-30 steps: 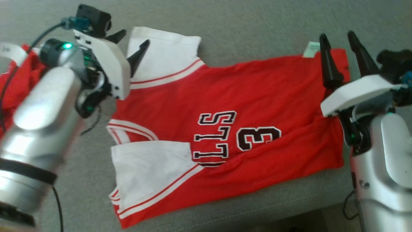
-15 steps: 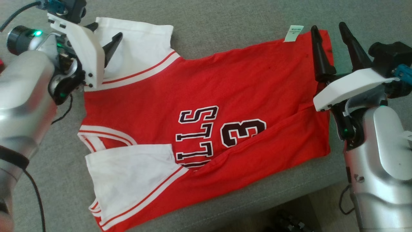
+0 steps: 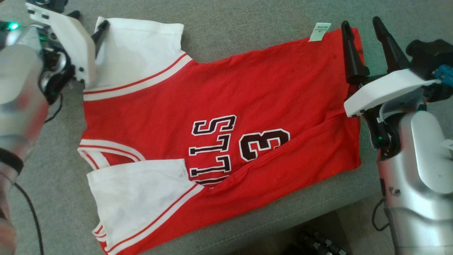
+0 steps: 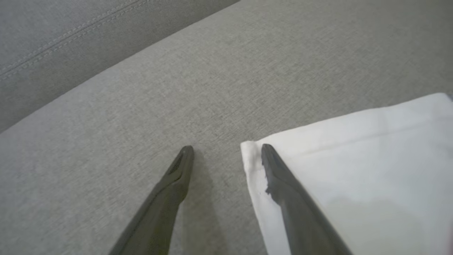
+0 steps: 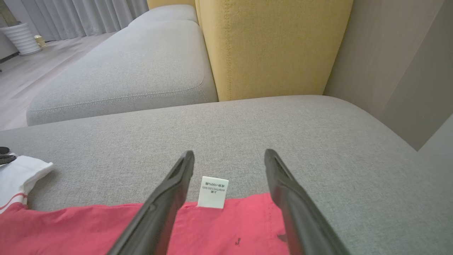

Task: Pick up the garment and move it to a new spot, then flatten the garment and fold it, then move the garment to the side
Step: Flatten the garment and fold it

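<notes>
Head view. The garment [image 3: 212,92], a red jersey with white sleeves, lies spread on the grey sofa seat [image 3: 247,28] with the neck to the left and the hem to the right. Its near long edge is turned over onto the front and covers part of the lettering.

Left: the left jaws are wide apart and hold nothing, at the far sleeve [image 3: 138,46]. In the left wrist view one finger [image 4: 283,191] lies over the sleeve's corner and the other is over bare seat just beside it. Contact with the cloth cannot be told.

Middle, judged: thin knit cloth, light and limp, with no stiffness. It will sag and crease wherever it is unsupported, and the smooth print may slide on itself. Not fragile. The best holds are a pinch at the corners: the sleeve or shoulder seam on one side and the hem corner on the other. Both should be lifted together so the turned-over edge stays put.

Right: a white label [image 3: 320,32] sticks out past the far edge. The right jaws are likewise spread and empty, over the far hem corner [image 3: 354,46]. In the right wrist view the label [image 5: 212,192] sits between the two fingers.

Containers: a white ribbed pot [image 5: 21,39] stands on the floor well apart. Its contents are cut off by the frame edge.
</notes>
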You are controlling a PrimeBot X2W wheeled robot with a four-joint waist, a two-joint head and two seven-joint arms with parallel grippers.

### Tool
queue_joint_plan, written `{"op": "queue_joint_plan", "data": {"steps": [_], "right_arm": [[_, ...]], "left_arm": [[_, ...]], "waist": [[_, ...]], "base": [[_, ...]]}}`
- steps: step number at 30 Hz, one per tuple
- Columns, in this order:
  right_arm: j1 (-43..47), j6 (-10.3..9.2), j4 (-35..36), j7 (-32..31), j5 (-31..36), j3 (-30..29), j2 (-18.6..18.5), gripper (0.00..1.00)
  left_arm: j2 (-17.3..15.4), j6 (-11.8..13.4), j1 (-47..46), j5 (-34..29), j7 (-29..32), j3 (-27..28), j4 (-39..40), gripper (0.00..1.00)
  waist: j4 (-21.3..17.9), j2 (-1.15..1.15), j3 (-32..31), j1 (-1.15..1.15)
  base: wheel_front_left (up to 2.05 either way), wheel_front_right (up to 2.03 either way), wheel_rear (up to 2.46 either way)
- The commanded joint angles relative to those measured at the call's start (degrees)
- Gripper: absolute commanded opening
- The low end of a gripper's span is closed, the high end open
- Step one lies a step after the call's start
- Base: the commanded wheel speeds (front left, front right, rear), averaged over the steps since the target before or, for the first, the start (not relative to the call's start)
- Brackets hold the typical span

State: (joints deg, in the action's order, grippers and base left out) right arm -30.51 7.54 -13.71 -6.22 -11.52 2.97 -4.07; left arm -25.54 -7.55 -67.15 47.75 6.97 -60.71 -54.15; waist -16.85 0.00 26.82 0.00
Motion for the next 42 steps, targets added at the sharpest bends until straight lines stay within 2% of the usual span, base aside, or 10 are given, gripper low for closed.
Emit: {"op": "queue_joint_plan", "data": {"steps": [1, 3, 4, 12, 18, 24, 29, 34, 42], "right_arm": [[-1.4, -0.05, 1.8, 0.2, -0.2, 0.9, 0.6, 1.0], [-1.5, -0.05, 1.8, 0.2, -0.1, 0.9, 0.6, 1.0], [-1.6, -0.05, 1.7, 0.2, -0.1, 0.8, 0.6, 1.0], [-1.3, -0.05, 0.3, -0.1, 0.0, -0.8, 0.2, 1.0], [-1.3, -0.05, -2.2, -1.0, -0.2, -4.0, -1.0, 1.0], [-1.8, -0.05, -6.0, -4.5, 0.1, -7.0, -3.3, 1.0], [-3.4, -0.05, -8.7, -9.7, -0.1, -9.3, -4.7, 1.0], [-4.7, -0.05, -12.5, -13.3, 0.6, -11.6, -7.5, 1.0], [-6.7, -0.05, -17.8, -14.9, 1.1, -12.0, -10.2, 1.0]], "left_arm": [[-0.8, 0.1, -2.7, 1.2, 0.6, 0.4, 0.8, 1.0], [-0.7, 0.1, -2.6, 2.7, 1.4, -0.7, 1.6, 0.03], [-0.9, 0.1, -2.6, 3.4, 1.7, -1.2, 2.0, 0.0], [-1.2, 0.1, -3.3, 7.8, -0.8, -2.6, 3.3, 0.0], [-1.1, 0.1, -3.8, 9.5, -6.1, -4.0, 6.1, 0.0], [-1.7, 0.1, -2.6, 10.7, -11.3, -5.5, 10.7, 0.0], [-3.7, 0.1, -1.0, 11.2, -13.8, -6.2, 15.1, 0.0], [-5.2, 0.4, 0.1, 11.4, -14.8, -6.1, 18.7, 0.0], [-7.2, 2.2, 0.4, 11.0, -14.3, -6.2, 23.7, 0.0]], "waist": [[0.0, 0.0, 0.2, 0.0], [0.0, 0.0, 0.2, 0.0], [0.1, 0.0, 0.2, 0.0], [1.6, 0.0, -1.0, 0.0], [4.5, 0.0, -2.5, 0.0], [8.5, 0.0, -4.3, 0.0], [11.0, 0.0, -4.6, 0.0], [12.9, 0.0, -4.3, 0.0], [14.0, 0.0, -3.0, 0.0]], "base": [[0.0, 0.0, 0.0], [0.0, 0.0, 0.0], [0.0, 0.0, 0.0], [0.0, 0.0, 0.0], [0.0, 0.0, 0.0], [0.0, 0.0, 0.0], [0.0, 0.0, 0.0], [0.0, 0.0, 0.0], [0.0, 0.0, 0.0]]}}
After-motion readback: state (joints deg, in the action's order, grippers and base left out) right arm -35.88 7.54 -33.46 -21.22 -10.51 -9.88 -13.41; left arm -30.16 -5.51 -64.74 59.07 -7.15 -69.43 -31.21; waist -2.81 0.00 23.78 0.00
